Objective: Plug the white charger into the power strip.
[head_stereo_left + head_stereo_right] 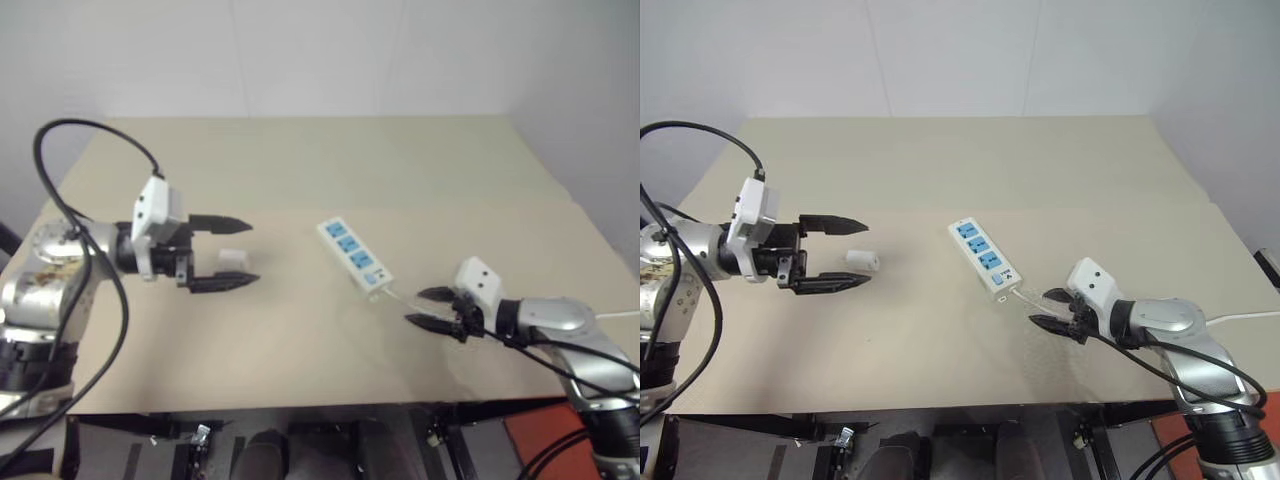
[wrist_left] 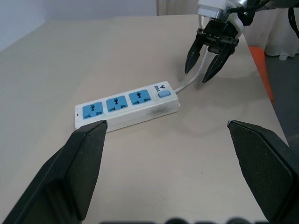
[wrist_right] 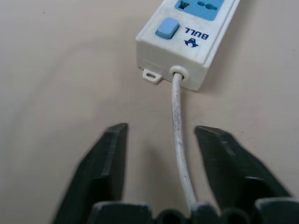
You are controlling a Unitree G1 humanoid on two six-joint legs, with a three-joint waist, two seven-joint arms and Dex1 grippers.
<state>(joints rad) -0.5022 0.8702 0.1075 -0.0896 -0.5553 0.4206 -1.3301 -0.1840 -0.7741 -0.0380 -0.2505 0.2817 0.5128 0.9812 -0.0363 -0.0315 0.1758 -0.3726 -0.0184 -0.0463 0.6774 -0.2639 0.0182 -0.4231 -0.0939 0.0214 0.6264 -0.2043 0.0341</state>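
1. Your power strip [image 1: 983,258] lies flat on the beige desk [image 1: 940,160], near its middle, set on a slant. Its three blue socket faces point up and all three are empty.
2. The strip's switch [image 3: 167,28], a pale blue button, sits at the end nearer your right arm. The thin white cord [image 3: 179,135] leaves that same end and runs toward the right hand.
3. Your right hand [image 1: 1056,312] hangs low over the desk just beyond the switch end of the strip. Its two black fingers stand apart. In the right wrist view the cord passes between them, closer to one finger than the other, and neither finger presses on it.
4. Your right hand holds nothing; it is clear of the strip's body.
5. The white charger [image 1: 862,260] lies on the desk, well apart from the strip, on your left arm's side.
6. Your left hand [image 1: 844,254] is held level, pointing across the desk toward the strip. Its fingers are spread wide, one above and one below the charger as the head views show it.
7. The left fingers do not touch the charger; nothing is clamped between them.
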